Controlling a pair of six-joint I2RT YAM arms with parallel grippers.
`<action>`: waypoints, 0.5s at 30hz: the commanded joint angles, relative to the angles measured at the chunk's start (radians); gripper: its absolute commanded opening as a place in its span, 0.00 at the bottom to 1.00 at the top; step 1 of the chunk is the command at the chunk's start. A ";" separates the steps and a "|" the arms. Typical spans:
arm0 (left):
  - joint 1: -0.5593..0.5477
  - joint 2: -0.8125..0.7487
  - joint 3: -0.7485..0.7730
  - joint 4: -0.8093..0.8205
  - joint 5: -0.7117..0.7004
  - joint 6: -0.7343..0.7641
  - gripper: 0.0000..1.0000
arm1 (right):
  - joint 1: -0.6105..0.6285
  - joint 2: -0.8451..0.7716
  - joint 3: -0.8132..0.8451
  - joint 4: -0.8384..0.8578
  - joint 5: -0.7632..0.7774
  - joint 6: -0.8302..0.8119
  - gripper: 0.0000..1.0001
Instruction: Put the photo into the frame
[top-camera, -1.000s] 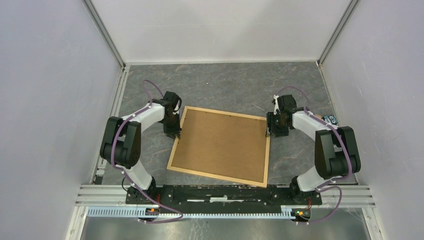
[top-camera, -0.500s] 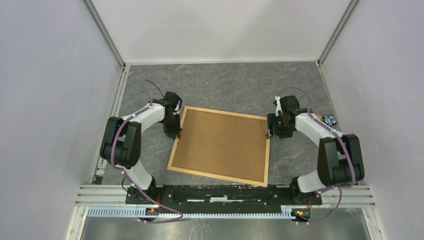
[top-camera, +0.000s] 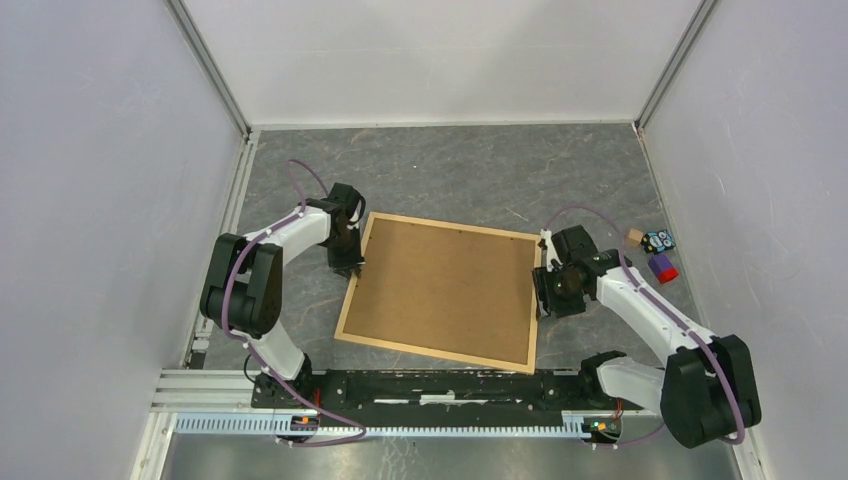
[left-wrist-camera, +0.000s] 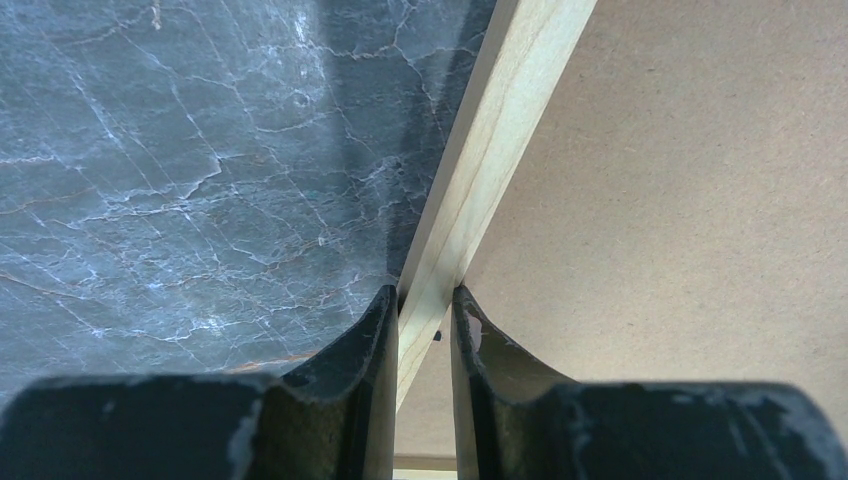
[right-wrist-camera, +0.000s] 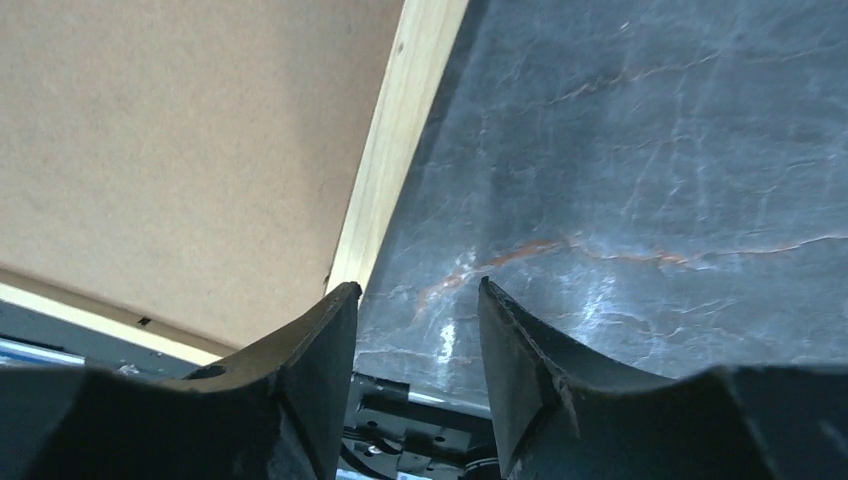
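Left wrist view: our left pincer is nearly closed, nipping the thin wood rail of the frame, the brown backing board just to its right. Our right pincer stands half open and empty above the worktop, the frame's rail just to its left. Within the last second it has drawn back from the far corner along that rail, so we judge it is seeking a fresh hold. The photo we cannot see; the board fills the frame beyond both pincers.
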 joint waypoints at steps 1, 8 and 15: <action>-0.005 -0.018 -0.015 -0.032 -0.020 -0.054 0.02 | 0.059 -0.045 -0.033 -0.017 -0.054 0.075 0.51; -0.005 -0.025 -0.016 -0.032 -0.017 -0.051 0.02 | 0.090 -0.059 -0.079 0.025 -0.037 0.123 0.44; -0.004 -0.023 -0.016 -0.032 -0.019 -0.051 0.02 | 0.090 -0.047 -0.112 0.059 -0.036 0.129 0.42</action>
